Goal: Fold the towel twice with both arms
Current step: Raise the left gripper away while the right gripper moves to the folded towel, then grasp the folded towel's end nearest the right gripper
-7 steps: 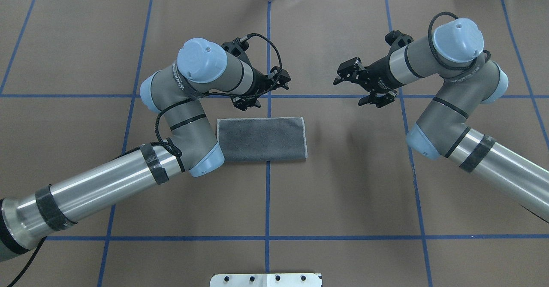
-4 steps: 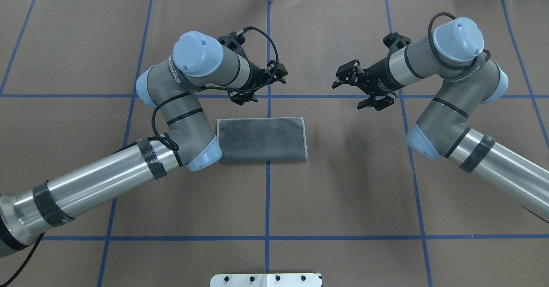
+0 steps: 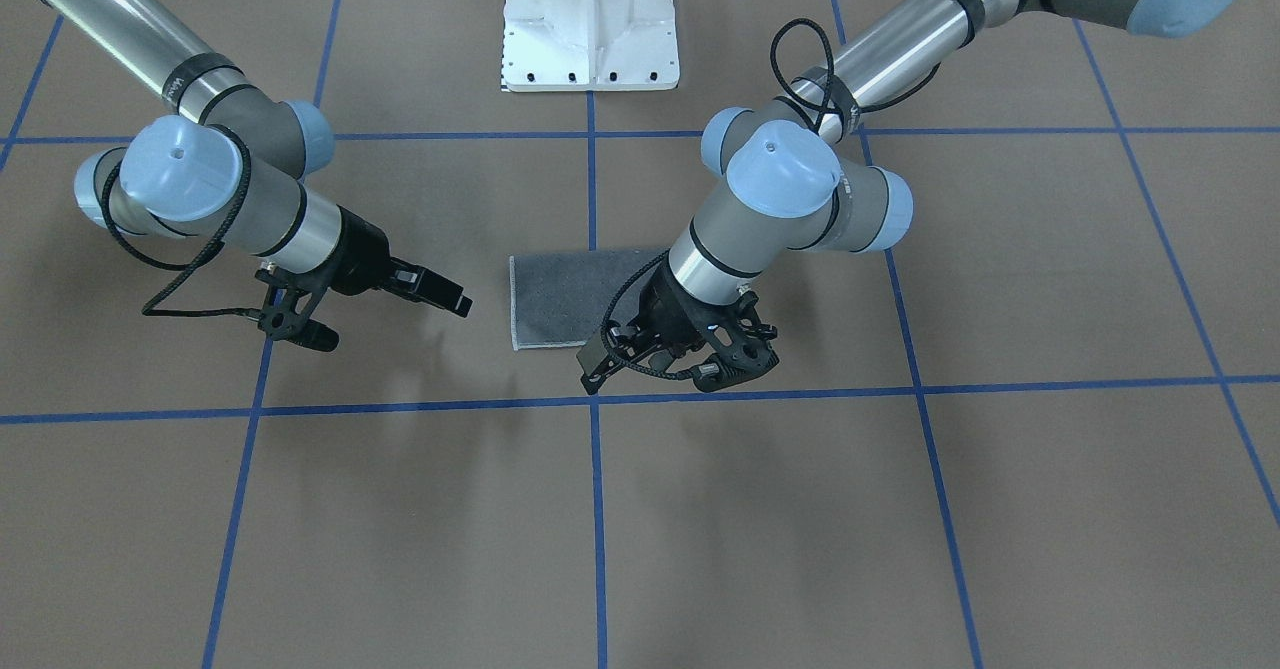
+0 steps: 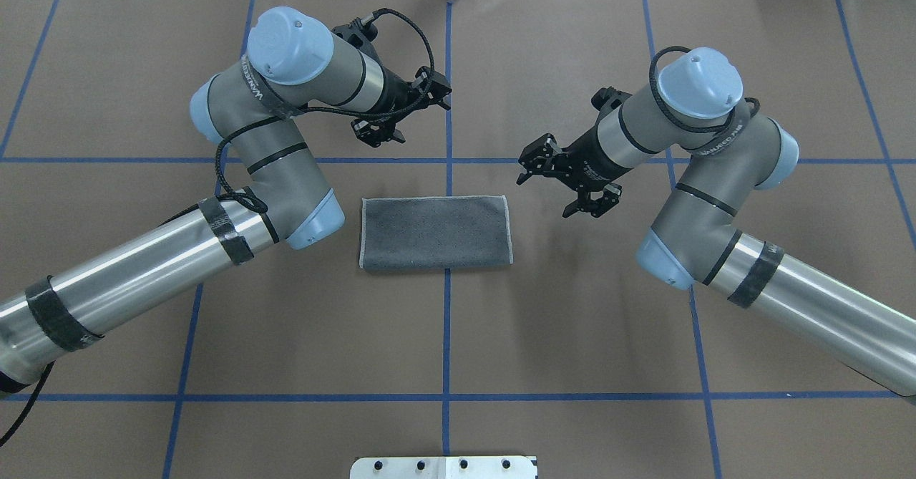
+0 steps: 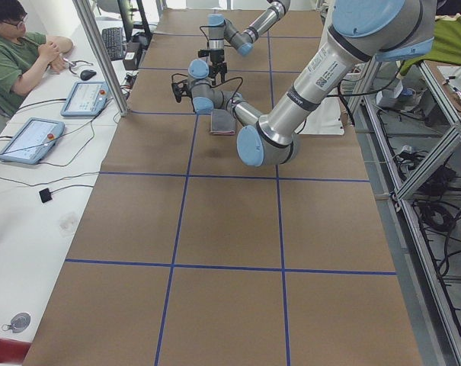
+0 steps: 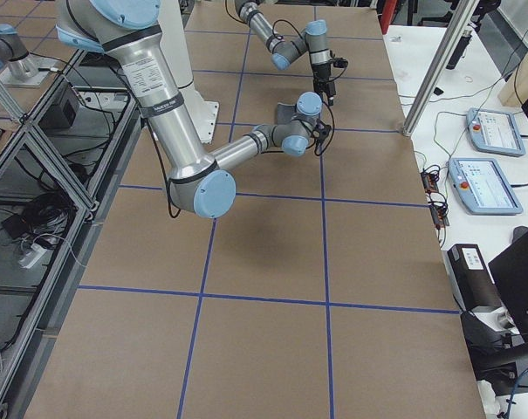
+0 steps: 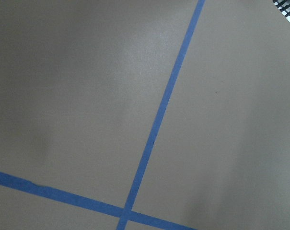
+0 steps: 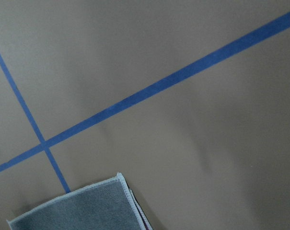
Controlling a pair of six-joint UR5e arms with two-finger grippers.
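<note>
Brown papered table (image 4: 572, 336) with a blue tape grid (image 4: 446, 321), grey towel (image 4: 435, 232) folded into a rectangle at its middle.
Both grippers hang above the table with jaws spread wide, holding nothing: the left gripper (image 4: 406, 116) beyond the towel's far edge, the right gripper (image 4: 559, 184) just off its far right corner.

The brown bench (image 5: 230, 252), gridded with blue tape, fills the middle of the frame. The near left arm (image 5: 306, 84) drops from the upper right to a blue-capped elbow, then runs towards the top centre, where its left pincer (image 5: 178, 91) points leftward, too small to judge. Just below and right of it lies the folded towel (image 5: 222, 123). At the top edge the far right arm (image 5: 257, 19) hangs its right pincer (image 5: 215, 67) downward. A seated person in green (image 5: 9, 46) and two tablets (image 5: 84, 97) occupy the upper left.
</note>
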